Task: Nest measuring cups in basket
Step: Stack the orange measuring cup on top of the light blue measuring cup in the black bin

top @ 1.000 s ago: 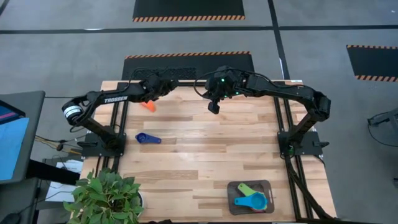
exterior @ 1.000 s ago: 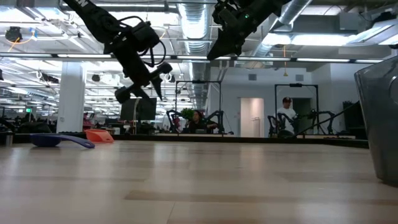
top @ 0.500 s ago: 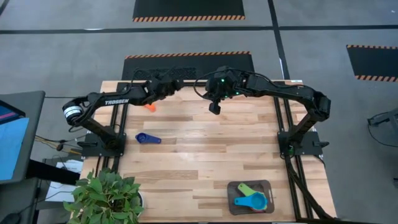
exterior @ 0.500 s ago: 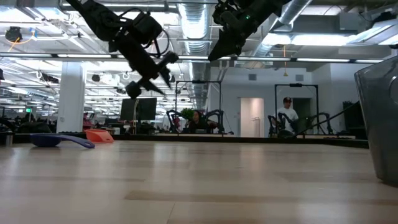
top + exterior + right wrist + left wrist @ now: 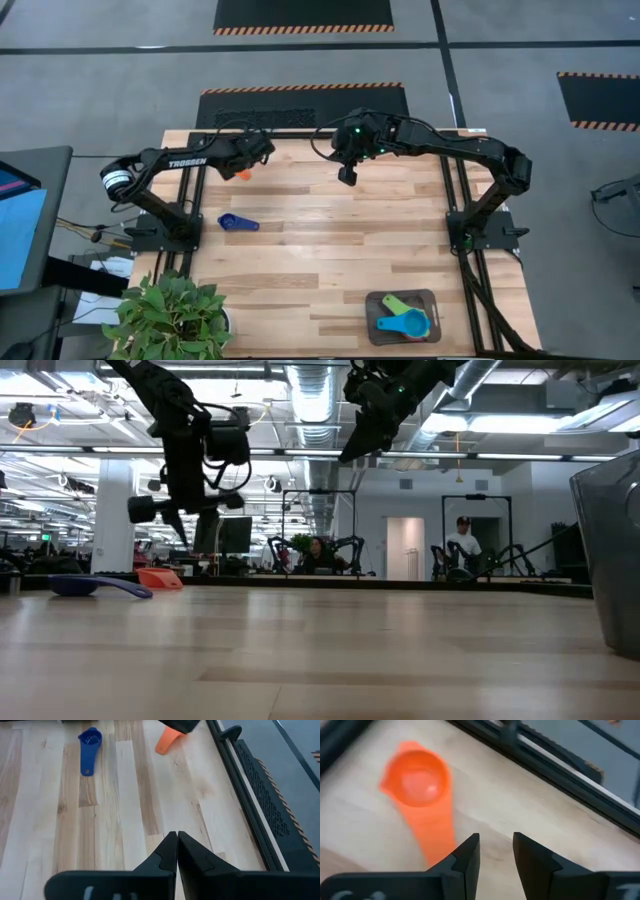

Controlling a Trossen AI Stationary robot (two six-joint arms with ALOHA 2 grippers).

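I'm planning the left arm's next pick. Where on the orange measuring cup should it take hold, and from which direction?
Probably by the flat handle. The orange measuring cup lies bowl-up on the table, handle stretched out flat and clear of anything else. The left gripper, fingers slightly apart, hangs just above it, so a straight descent with the fingers closing across the handle's narrow width looks simplest; the round bowl seems too wide.

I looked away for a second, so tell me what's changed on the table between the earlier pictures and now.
The left gripper has swung back toward its own side and turned downward; it now hangs open over the orange measuring cup, not touching it. Nothing was gripped or released. The right gripper stays raised and shut over the table's far edge. The blue measuring cup and the basket with its cups have not moved.
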